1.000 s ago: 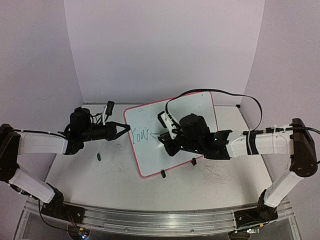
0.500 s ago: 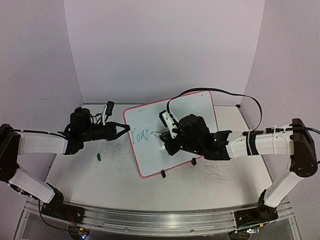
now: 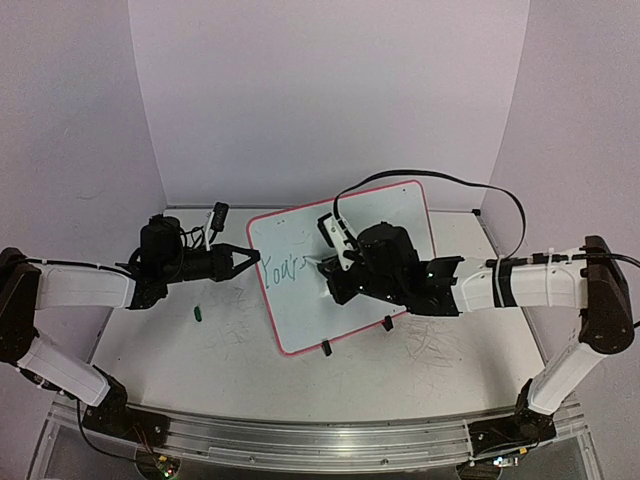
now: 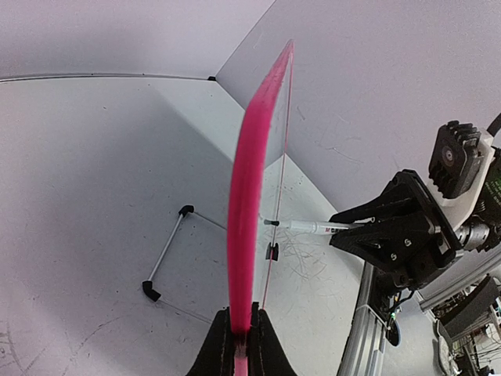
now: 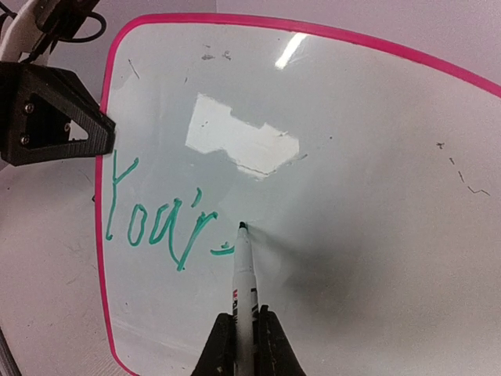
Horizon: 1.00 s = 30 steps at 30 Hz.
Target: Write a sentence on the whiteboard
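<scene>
**Left holds board, right has marker on it**

Top view: the whiteboard (image 3: pixel 300 315) stands mid-bench (image 3: pixel 170 350), turned at an angle to the bench edge. My left pincer (image 3: pixel 252 257) is closed down on the left edge of its pink frame. My right pincer (image 3: pixel 335 273) is clamped on a marker (image 3: pixel 324 264), in front of the board face. The sentence (image 3: pixel 284 270) is green and sits on the left part of the board. A small green piece (image 3: pixel 199 313) lies on the bench near the left arm, apart from the board; I can't tell what it is.

Left wrist: the whiteboard (image 4: pixel 250 204) is seen edge-on, leaning a little. The left pincer (image 4: pixel 235 345) is pinched narrow on the frame. A wire stand (image 4: pixel 167 254) with black tips props the back. The marker (image 4: pixel 313 227) sticks out of the right pincer (image 4: pixel 376 231), tip at the board.

Right wrist: the right pincer (image 5: pixel 243 341) is tight on the marker (image 5: pixel 244 274). The tip touches the whiteboard (image 5: pixel 368 196), just right of a short dash. The sentence (image 5: pixel 156 223) reads "You'r" so far. The left pincer (image 5: pixel 55 117) sits at the left frame edge.
</scene>
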Each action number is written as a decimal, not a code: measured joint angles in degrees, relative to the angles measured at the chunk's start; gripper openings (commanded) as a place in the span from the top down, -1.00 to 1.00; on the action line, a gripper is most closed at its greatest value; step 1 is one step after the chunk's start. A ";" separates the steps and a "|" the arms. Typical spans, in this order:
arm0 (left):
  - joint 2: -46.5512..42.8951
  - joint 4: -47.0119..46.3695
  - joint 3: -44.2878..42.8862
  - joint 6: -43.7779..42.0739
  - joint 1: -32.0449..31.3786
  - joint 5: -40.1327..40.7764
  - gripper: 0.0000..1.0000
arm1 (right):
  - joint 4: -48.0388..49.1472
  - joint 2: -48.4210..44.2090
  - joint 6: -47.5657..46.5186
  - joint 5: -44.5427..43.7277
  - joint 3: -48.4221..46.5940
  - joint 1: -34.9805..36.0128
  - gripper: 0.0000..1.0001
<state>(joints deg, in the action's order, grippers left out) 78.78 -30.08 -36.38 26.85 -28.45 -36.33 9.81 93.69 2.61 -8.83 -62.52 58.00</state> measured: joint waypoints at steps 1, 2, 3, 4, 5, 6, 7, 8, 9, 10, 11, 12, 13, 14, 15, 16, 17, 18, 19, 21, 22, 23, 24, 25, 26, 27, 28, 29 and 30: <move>0.00 -0.01 0.00 -0.01 0.00 -0.01 1.00 | -0.04 0.01 0.00 0.25 0.00 0.00 1.00; 0.00 -0.01 0.00 -0.02 0.00 -0.01 1.00 | -0.09 0.03 0.01 0.46 0.00 0.00 1.00; 0.00 -0.01 0.00 0.00 0.00 -0.01 1.00 | -0.15 0.07 0.02 0.65 0.00 0.00 1.00; 0.00 -0.01 0.00 -0.02 0.00 -0.01 1.00 | -0.23 0.07 0.03 0.86 0.03 0.00 1.00; 0.00 -0.01 0.00 -0.02 0.00 -0.01 1.00 | -0.33 0.07 0.04 1.01 0.06 0.00 1.00; 0.00 -0.01 0.00 -0.02 0.00 -0.01 1.00 | -0.40 0.07 0.14 1.18 0.10 0.00 1.00; 0.00 -0.01 0.00 -0.02 0.00 -0.01 1.00 | -0.39 0.07 0.21 1.31 0.17 0.00 1.00; 0.02 -0.01 0.00 -0.02 0.00 -0.01 1.00 | -0.36 0.07 0.25 1.48 0.33 0.00 1.00; 0.02 0.00 0.00 -0.02 0.00 0.01 1.00 | -0.38 0.07 0.31 1.72 0.52 0.00 1.00; 0.01 0.02 0.00 -0.02 0.00 0.01 1.00 | -0.40 0.07 0.36 1.94 0.73 0.00 1.00; 0.00 0.04 0.00 -0.02 0.00 0.01 1.00 | -0.39 0.07 0.42 2.17 0.97 0.02 1.00; 0.00 0.05 0.00 -0.02 0.00 0.01 1.00 | -0.38 0.07 0.46 2.35 1.20 0.04 1.00; 0.00 0.06 0.00 -0.02 0.00 0.03 1.00 | -0.38 0.07 0.47 2.53 1.41 0.05 1.00; 0.00 0.07 0.00 -0.02 0.00 0.06 1.00 | -0.38 0.07 0.49 2.77 1.64 0.07 1.00; 0.00 0.10 0.00 -0.02 0.00 0.06 1.00 | -0.38 0.07 0.51 2.98 1.82 0.07 1.00; 0.02 0.10 0.00 -0.02 0.00 0.06 1.00 | -0.40 0.07 0.54 3.13 1.94 0.10 1.00; 0.00 0.10 0.00 -0.02 0.00 0.06 1.00 | -0.36 0.07 0.58 3.22 2.04 0.15 1.00; 0.00 0.10 0.00 -0.02 0.00 0.06 1.00 | -0.36 0.07 0.63 3.29 2.17 0.18 1.00; 0.00 0.10 0.00 -0.02 0.00 0.08 1.00 | -0.36 0.07 0.65 3.33 2.31 0.21 1.00; 0.00 0.14 0.00 -0.02 0.00 0.07 1.00 | -0.39 0.05 0.68 3.28 2.55 0.27 1.00; 0.00 0.13 0.00 -0.02 0.00 0.08 1.00 | -0.38 -0.02 0.68 3.17 2.65 0.28 1.00; 0.00 0.11 0.00 -0.02 0.00 0.08 1.00 | -0.49 -0.14 0.68 2.96 2.69 0.31 1.00; 0.00 0.10 0.00 -0.02 0.00 0.06 1.00 | -0.67 -0.32 0.68 2.71 2.73 0.33 1.00; 0.00 0.09 0.00 -0.02 0.00 0.06 1.00 | -0.89 -0.51 0.67 2.41 2.74 0.32 1.00; 0.00 0.08 0.00 -0.03 0.00 0.06 1.00 | -1.10 -0.70 0.66 2.10 2.75 0.30 1.00; -0.02 0.08 0.00 -0.04 0.00 0.06 1.00 | -1.35 -0.93 0.66 1.79 2.75 0.26 1.00; -0.04 0.07 0.00 -0.07 0.00 0.04 1.00 | -1.57 -1.17 0.64 1.36 2.75 0.23 1.00; -0.05 0.06 0.00 -0.10 0.00 0.04 1.00 | -1.72 -1.44 0.62 0.91 2.75 0.20 1.00; -0.08 0.06 0.00 -0.12 0.00 0.04 1.00 | -1.80 -1.73 0.58 0.53 2.75 0.15 1.00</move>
<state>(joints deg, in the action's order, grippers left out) 78.70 -30.02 -36.38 26.73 -28.45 -36.29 8.01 91.96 3.19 -8.30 -59.77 58.14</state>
